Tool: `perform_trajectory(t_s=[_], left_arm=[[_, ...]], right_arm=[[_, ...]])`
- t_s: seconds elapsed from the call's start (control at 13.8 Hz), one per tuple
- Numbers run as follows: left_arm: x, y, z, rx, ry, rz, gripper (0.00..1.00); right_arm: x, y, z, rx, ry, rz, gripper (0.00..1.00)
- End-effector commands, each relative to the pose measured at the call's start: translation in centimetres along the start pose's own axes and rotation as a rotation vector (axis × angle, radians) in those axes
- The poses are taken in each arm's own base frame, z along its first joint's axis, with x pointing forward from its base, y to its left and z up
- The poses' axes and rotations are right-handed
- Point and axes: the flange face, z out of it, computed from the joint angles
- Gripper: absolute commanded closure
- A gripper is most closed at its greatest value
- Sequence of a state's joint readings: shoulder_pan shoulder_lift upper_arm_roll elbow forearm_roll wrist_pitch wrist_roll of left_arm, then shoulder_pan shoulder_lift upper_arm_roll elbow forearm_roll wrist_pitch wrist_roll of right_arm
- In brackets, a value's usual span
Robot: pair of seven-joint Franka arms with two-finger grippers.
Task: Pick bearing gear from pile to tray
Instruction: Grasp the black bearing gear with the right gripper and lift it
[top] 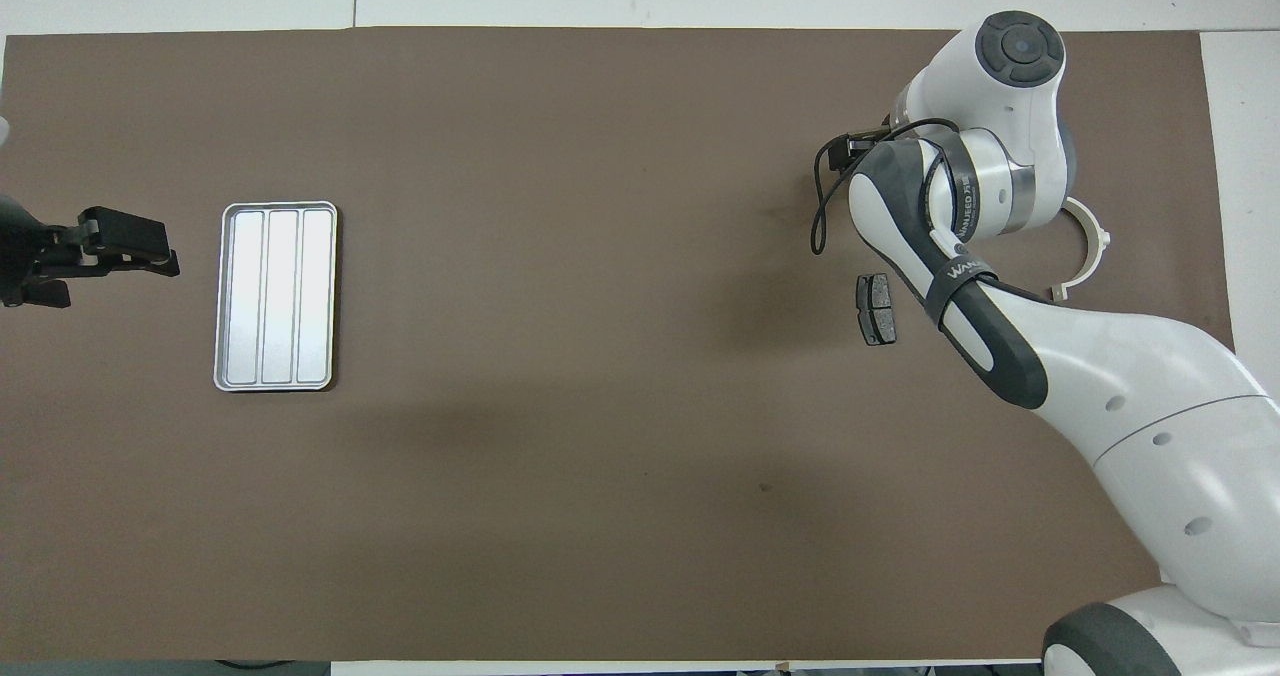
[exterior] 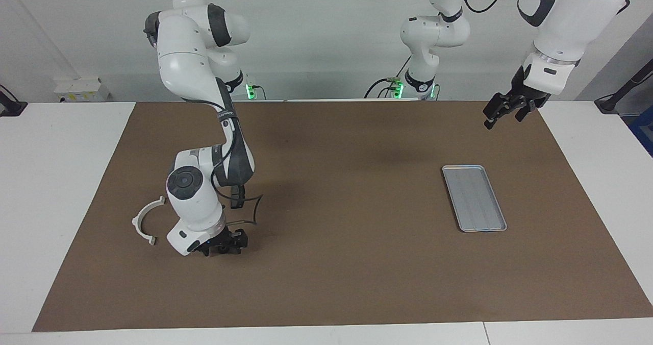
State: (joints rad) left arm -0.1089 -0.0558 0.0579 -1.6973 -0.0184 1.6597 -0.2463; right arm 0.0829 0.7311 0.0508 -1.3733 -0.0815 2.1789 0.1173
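The silver-grey tray [exterior: 473,198] [top: 275,296] lies on the brown mat toward the left arm's end, and nothing shows in it. Of the pile, a white half-ring bracket [exterior: 145,222] [top: 1090,256] and one dark grey pad-shaped plate [top: 877,310] show toward the right arm's end. The small black rings are hidden. My right gripper [exterior: 224,245] is down at the mat beside the bracket; in the overhead view the arm covers it. My left gripper [exterior: 502,111] [top: 120,251] is open and empty, raised near the mat's edge beside the tray, waiting.
The brown mat [exterior: 336,263] covers most of the white table. The right arm's elbow and forearm [top: 960,286] hang over the pile, with a loose black cable [top: 825,186] beside the wrist.
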Motion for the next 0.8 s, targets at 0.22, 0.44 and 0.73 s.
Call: perform_trajectory(t_s=[0.22, 0.44, 0.73], left_arm=[[-0.7, -0.2, -0.4, -0.010, 0.004, 0.005, 0.00], [-0.7, -0.2, -0.4, -0.011, 0.005, 0.005, 0.00], [-0.7, -0.2, -0.4, -0.010, 0.004, 0.005, 0.00]], right_arm=[[0.4, 0.1, 0.0, 0.001, 0.014, 0.035, 0.15], [0.1, 0.1, 0.5, 0.004, -0.007, 0.037, 0.16], [-0.9, 0.2, 2.0, 0.005, -0.052, 0.046, 0.19]])
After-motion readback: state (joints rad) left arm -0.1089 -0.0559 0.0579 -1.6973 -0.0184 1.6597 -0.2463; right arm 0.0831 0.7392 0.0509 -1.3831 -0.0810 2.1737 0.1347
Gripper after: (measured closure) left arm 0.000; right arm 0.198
